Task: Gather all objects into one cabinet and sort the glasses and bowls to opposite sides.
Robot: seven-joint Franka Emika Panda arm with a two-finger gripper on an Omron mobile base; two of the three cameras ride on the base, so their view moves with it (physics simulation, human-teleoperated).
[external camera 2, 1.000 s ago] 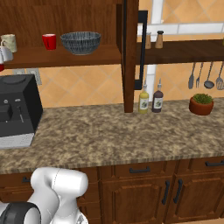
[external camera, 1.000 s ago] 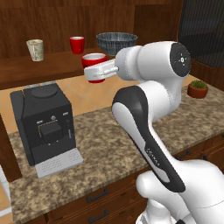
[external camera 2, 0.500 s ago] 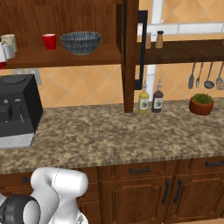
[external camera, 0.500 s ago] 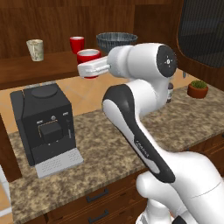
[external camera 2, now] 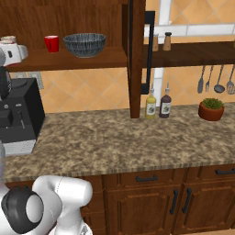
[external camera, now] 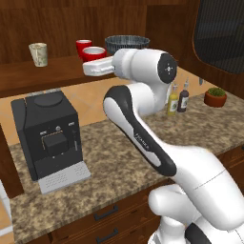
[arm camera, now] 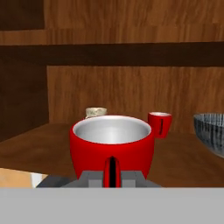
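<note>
Gripper pinches red cup, now lifted higher and closer to cabinet shelf, near edge. Other red cup, bowl, beige tumbler sit on shelf. Looks ready to set cup down inside.

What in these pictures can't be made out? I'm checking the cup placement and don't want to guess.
- Pale beige speckled tumbler: hand view, mostly behind the glossy red cup.
- Wide dark grey crosshatched bowl: hand view, cut off by the right edge.
- Whether the cup rests on the wooden shelf: left base view, the arm hides its base.
</note>
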